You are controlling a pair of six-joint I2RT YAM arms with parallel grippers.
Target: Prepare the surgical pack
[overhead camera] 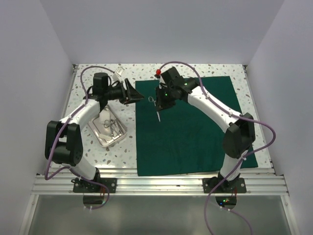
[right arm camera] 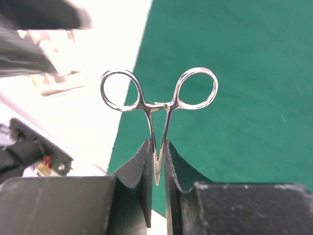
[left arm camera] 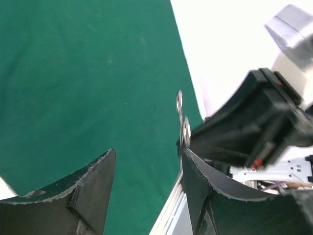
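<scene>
Right claw (right arm camera: 157, 144) clamped on forceps (right arm camera: 157, 100), long axis crosswise to its fingers, rings out front; drape (right arm camera: 244, 73) lies below; left claw (left arm camera: 149, 156) apart, beside rings.

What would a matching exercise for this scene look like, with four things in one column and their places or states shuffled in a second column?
Column one:
1. steel instrument
2. green drape
3. metal tray
4. left fingers

Column two:
A. open, holding nothing
B. spread flat on the table
C. clamped between the right fingers, ring handles sticking out
D. on the bare tabletop, left of the drape

Pairs: 1-C, 2-B, 3-D, 4-A
</scene>
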